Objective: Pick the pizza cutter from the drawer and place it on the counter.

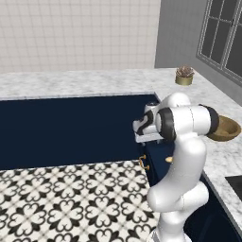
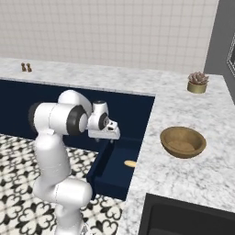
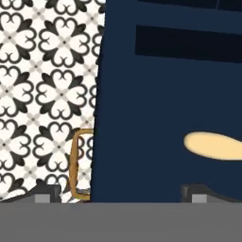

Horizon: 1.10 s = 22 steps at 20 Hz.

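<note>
Left base view: arm bent over the open drawer point(image 1: 158, 156), beside the marble table point(image 1: 94, 80).
Right base view: pizza cutter point(image 2: 130, 163) lies in the drawer, gripper point(image 2: 108, 133) above.
Hand view: jaws spread wide, released; cutter off right.

Drawer point(image 2: 108, 170) is seen pulled open below the counter point(image 2: 170, 183), with the pizza cutter point(image 2: 130, 163) lying inside near the counter edge. The arm's hand is held above the drawer's open top; the fingers are wide open. A wooden bowl point(image 2: 182, 142) is set on the counter, a potted succulent point(image 2: 198, 82) further back. A dark sink point(image 2: 183, 218) is cut into the counter's near end.
</note>
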### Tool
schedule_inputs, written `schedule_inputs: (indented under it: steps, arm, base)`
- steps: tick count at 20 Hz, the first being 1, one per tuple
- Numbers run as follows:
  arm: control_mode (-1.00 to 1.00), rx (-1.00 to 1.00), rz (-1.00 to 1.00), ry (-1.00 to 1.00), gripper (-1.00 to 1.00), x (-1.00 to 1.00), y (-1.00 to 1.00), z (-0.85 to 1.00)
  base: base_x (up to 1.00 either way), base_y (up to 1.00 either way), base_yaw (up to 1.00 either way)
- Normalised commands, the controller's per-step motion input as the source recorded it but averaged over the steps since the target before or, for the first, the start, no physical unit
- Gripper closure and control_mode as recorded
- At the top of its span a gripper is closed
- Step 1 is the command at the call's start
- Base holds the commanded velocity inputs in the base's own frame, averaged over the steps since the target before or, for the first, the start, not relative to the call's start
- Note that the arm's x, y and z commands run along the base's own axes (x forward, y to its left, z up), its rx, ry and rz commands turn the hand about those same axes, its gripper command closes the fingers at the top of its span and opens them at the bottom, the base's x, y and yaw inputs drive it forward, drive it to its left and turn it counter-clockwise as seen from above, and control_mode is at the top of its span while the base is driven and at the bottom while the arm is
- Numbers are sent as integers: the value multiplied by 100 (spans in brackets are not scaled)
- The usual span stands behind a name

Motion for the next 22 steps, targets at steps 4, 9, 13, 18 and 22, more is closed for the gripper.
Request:
schedule_inputs:
  steps: [4,9,13,18,22]
  arm:
    - [-100,16,0,11,-100,13,0,-64]
    - [-100,9,0,2,-100,0,0,-79]
    - [-100,2,0,8,-100,0,62,-45]
    - [-100,0,0,5,-100,0,100,-3]
    - [-100,0,0,0,-100,2,100,0]
  base:
    - [0,0,0]
    - [0,0,0]
    - [0,0,0]
    - [0,0,0]
    - [0,0,0]
